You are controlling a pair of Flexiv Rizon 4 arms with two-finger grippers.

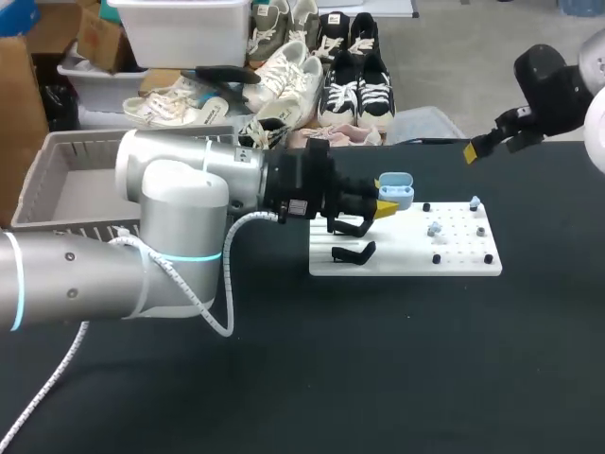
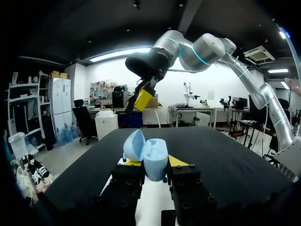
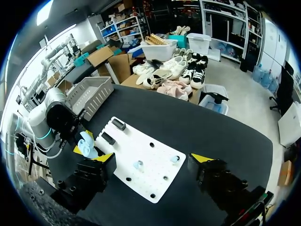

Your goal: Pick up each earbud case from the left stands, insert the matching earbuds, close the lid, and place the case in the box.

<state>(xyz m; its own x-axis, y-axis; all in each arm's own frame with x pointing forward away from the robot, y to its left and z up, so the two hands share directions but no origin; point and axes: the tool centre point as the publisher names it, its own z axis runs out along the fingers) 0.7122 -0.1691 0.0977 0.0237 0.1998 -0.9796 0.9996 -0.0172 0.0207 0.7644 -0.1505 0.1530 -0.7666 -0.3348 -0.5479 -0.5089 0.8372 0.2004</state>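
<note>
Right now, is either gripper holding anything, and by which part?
The left gripper is shut on the open earbud case, pinching its lower body from both sides. The right gripper is open and empty.

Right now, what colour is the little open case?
The case is light blue, clearest in the left wrist view.

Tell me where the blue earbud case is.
The earbud case is held lid-open in the left gripper, over the middle of the white board's back edge in the head view, near the black stands.
</note>
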